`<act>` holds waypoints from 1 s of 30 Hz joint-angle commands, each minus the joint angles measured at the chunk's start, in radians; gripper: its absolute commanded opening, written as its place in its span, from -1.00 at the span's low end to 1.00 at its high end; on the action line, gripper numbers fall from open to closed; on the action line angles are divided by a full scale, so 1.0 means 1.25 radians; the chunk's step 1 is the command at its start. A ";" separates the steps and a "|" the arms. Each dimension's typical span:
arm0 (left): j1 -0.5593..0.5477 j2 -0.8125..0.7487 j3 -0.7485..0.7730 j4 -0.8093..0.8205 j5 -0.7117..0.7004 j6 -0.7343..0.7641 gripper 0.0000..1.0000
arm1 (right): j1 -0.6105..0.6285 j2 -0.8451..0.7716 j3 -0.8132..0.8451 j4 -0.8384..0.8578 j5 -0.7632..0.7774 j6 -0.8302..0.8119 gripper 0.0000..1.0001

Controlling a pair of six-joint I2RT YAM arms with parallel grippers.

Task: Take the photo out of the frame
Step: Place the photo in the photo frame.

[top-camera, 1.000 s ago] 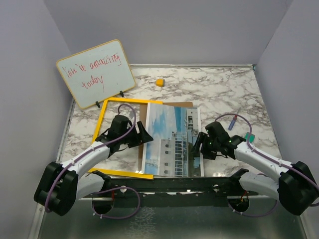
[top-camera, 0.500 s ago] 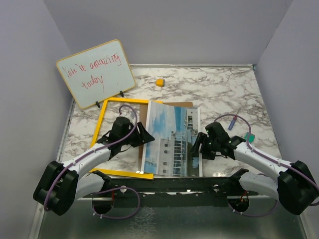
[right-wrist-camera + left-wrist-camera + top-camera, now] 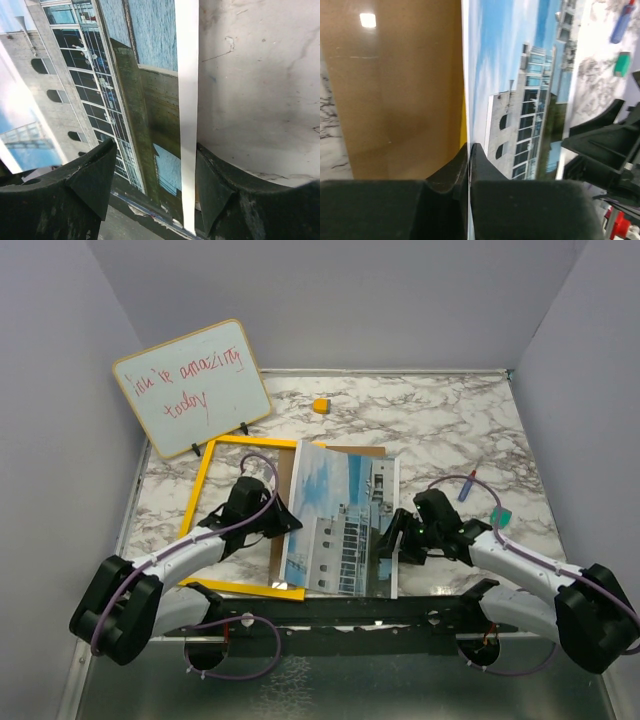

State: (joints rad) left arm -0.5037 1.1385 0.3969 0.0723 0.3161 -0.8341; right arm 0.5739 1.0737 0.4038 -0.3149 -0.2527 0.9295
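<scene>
The photo (image 3: 340,525) lay across the frame (image 3: 203,490). Left claw (image 3: 469,152) pinched its edge; right claw (image 3: 154,165) stood spread.

The photo (image 3: 335,530) shows a white and grey building with dark glass against a blue sky streaked with white cloud, all inside a white margin. The frame (image 3: 203,490) has a bright yellow border and a plain brown back. The table (image 3: 440,420) is white marble veined in grey. The whiteboard (image 3: 190,388) is white, wood-edged, with red handwriting. A small block (image 3: 320,405) is orange-yellow.
</scene>
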 commanded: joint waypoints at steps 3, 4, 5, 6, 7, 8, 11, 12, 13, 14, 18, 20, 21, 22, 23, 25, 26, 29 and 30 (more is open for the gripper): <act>-0.003 0.016 0.096 -0.154 -0.121 0.087 -1.00 | 0.000 -0.028 -0.016 -0.019 -0.010 0.010 0.38; -0.003 0.006 0.112 -0.179 -0.140 0.098 -1.00 | 0.000 -0.036 -0.010 -0.031 -0.001 0.008 0.41; -0.003 -0.004 0.128 -0.203 -0.156 0.106 -1.00 | 0.000 -0.045 -0.002 -0.041 0.004 0.005 0.43; -0.003 -0.017 0.144 -0.227 -0.177 0.115 -1.00 | 0.000 -0.054 0.006 -0.043 0.001 -0.007 0.45; -0.003 -0.030 0.156 -0.245 -0.197 0.119 -1.00 | 0.000 -0.065 0.011 -0.037 -0.009 -0.015 0.46; -0.003 -0.047 0.160 -0.255 -0.215 0.119 -1.00 | 0.000 -0.073 0.016 -0.032 -0.019 -0.017 0.47; -0.003 -0.075 0.152 -0.255 -0.225 0.123 -1.00 | 0.000 -0.087 0.032 -0.032 -0.029 -0.016 0.48; -0.003 -0.070 0.152 -0.257 -0.223 0.135 -1.00 | 0.000 -0.084 0.037 -0.037 -0.027 -0.016 0.47; -0.003 -0.056 0.157 -0.264 -0.218 0.148 -1.00 | 0.000 -0.080 0.042 -0.045 -0.024 -0.019 0.48; -0.003 -0.038 0.165 -0.278 -0.213 0.164 -1.00 | -0.001 -0.074 0.045 -0.049 -0.021 -0.022 0.48; -0.003 0.047 0.220 -0.355 -0.208 0.219 -1.00 | 0.000 -0.050 0.052 -0.059 -0.009 -0.031 0.47; -0.003 0.075 0.242 -0.373 -0.218 0.233 -1.00 | 0.000 -0.038 0.054 -0.058 -0.008 -0.032 0.48; -0.003 0.084 0.250 -0.382 -0.231 0.237 -1.00 | 0.000 -0.034 0.055 -0.055 -0.011 -0.032 0.48; -0.003 0.089 0.255 -0.391 -0.244 0.236 -1.00 | 0.000 -0.032 0.057 -0.054 -0.012 -0.032 0.48; -0.003 0.091 0.258 -0.398 -0.273 0.232 -1.00 | 0.000 -0.030 0.059 -0.054 -0.013 -0.032 0.48; -0.003 0.085 0.256 -0.404 -0.300 0.232 -1.00 | 0.000 -0.031 0.062 -0.055 -0.009 -0.031 0.48; -0.003 0.082 0.255 -0.412 -0.320 0.229 -1.00 | 0.000 -0.032 0.063 -0.057 -0.006 -0.031 0.48; -0.003 0.081 0.259 -0.424 -0.348 0.226 -0.89 | 0.000 -0.034 0.066 -0.060 0.002 -0.031 0.47; -0.003 0.084 0.261 -0.425 -0.348 0.225 -0.70 | -0.001 -0.033 0.066 -0.060 0.003 -0.031 0.48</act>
State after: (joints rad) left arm -0.5045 1.2491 0.6968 -0.4030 -0.0292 -0.5686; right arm 0.5739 1.0325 0.4572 -0.3611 -0.2665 0.9058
